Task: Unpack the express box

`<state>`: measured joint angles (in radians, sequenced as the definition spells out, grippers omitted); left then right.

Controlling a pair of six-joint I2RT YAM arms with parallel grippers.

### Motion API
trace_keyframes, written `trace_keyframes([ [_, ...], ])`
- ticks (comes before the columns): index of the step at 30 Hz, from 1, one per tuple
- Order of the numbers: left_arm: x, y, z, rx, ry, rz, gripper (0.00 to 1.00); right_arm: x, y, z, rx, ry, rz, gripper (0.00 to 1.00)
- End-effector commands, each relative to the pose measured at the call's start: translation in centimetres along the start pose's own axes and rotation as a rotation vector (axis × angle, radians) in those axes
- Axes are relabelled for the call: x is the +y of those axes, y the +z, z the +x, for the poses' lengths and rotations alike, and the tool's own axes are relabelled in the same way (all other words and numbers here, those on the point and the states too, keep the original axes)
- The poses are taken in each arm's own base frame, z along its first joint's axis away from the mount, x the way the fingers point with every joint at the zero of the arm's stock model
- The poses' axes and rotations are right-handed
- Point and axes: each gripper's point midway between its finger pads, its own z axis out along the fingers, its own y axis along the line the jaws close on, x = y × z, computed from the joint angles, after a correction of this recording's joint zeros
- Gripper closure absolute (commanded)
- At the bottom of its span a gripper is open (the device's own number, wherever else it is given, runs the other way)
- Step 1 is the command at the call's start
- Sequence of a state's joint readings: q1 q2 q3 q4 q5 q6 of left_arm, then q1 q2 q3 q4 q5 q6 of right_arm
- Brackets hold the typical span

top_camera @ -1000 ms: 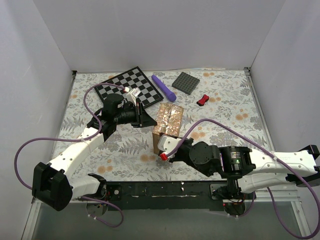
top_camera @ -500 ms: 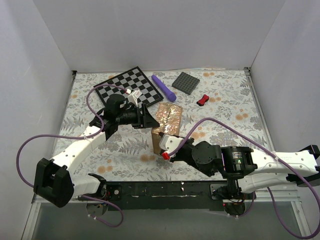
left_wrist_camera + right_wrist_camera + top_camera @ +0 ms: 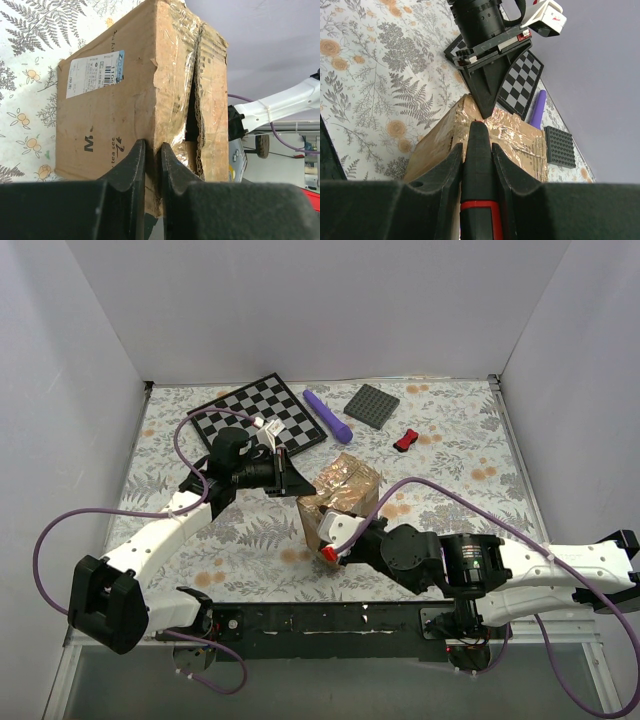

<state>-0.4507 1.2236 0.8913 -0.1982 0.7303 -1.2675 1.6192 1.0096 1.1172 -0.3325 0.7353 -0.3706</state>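
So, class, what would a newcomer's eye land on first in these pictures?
The brown express box at the centre, its taped top seam gaping open. The left gripper pinches one flap edge, while the right gripper holds a black-and-red tool with its tip at the tape. A chessboard lies at the far side.

The express box (image 3: 345, 485) is brown, the chessboard (image 3: 285, 405) black-and-white checked, the tablecloth (image 3: 450, 440) fern-printed.

Robot lab cell: white panel walls (image 3: 300, 310) boxing in floral-cloth table (image 3: 470, 455), arms bolted on.
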Motion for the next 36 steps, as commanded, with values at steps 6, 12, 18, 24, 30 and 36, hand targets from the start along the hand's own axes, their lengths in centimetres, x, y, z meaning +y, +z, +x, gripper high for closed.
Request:
trace_keyframes([
  [6, -0.9, -0.6, 0.0, -0.017, -0.018, 0.017, 1.00, -1.6, -0.5, -1.9, -0.080, 0.066, 0.070, 0.99],
  [12, -1.5, -1.8, -2.4, -0.149, 0.011, -0.047, 1.00, -3.2, -1.5, -3.6, -0.166, 0.120, 0.103, 0.99],
  [18, -0.6, -3.6, -5.7, -0.329, -0.002, -0.197, 1.00, -3.1, -1.0, -4.3, -0.200, 0.074, 0.114, 0.99],
  [24, 1.8, -4.1, -6.1, -0.361, -0.049, -0.329, 1.00, -1.5, 1.1, -3.9, -0.151, -0.037, 0.105, 0.99],
  [30, 3.9, -4.8, -5.2, -0.399, -0.088, -0.405, 1.00, 0.7, 2.5, -3.4, -0.135, -0.064, 0.043, 0.99],
  [36, 3.9, -4.9, -5.2, -0.408, -0.072, -0.411, 1.00, 1.8, 3.3, -3.8, -0.177, -0.095, 0.017, 0.99],
])
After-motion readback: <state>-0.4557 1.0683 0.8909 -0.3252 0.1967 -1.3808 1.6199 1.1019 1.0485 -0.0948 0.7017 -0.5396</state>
